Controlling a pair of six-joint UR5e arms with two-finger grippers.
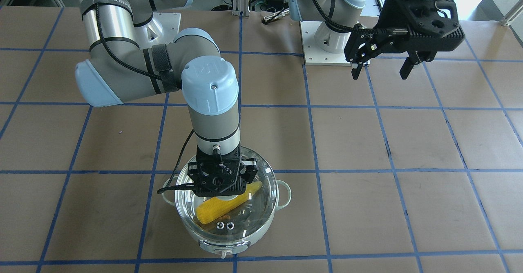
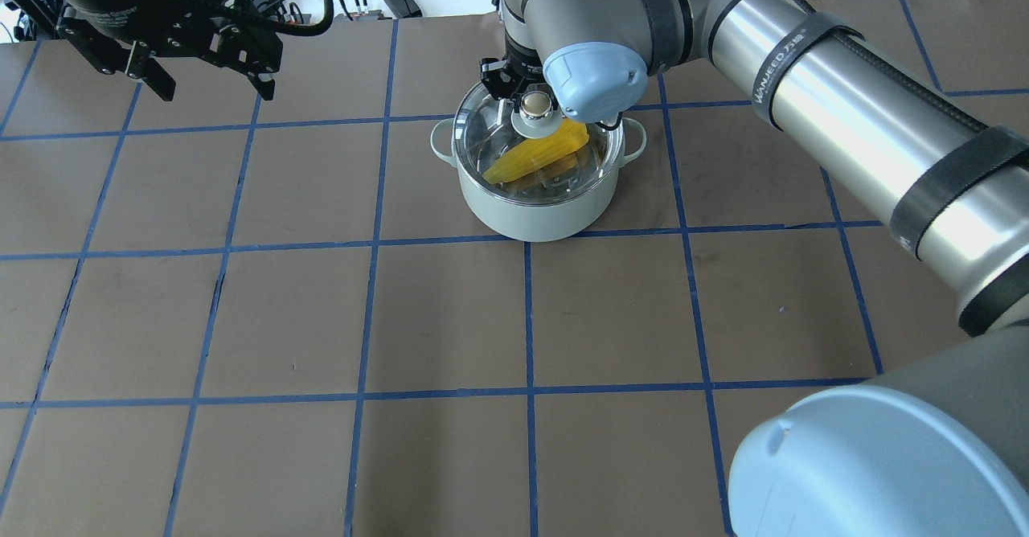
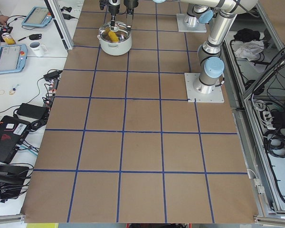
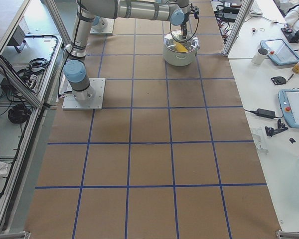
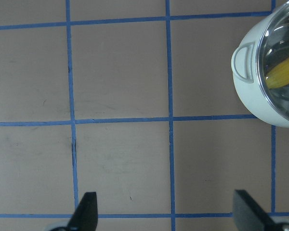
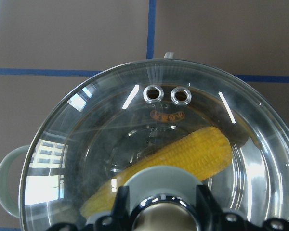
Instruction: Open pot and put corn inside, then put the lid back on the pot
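The mint-green pot [image 1: 222, 246] stands on the table with the clear glass lid [image 1: 263, 207] resting on its rim. The yellow corn [image 1: 216, 211] lies inside, seen through the glass. My right gripper [image 1: 220, 191] points straight down over the lid's centre. In the right wrist view its fingers [image 6: 121, 204] flank and touch the lid's knob [image 2: 537, 105], so it looks shut on it. The lid [image 6: 86, 144] with its two vent rings covers the corn [image 6: 192, 149]. My left gripper [image 1: 380, 70] is open and empty, raised well away from the pot [image 5: 250, 91].
The table is brown paper with a blue tape grid [image 2: 526, 320]. The arm mounting plates [image 1: 327, 48] sit at the robot's side. Side benches with tablets, a mug and cables [image 3: 19, 52] lie along the table's long sides.
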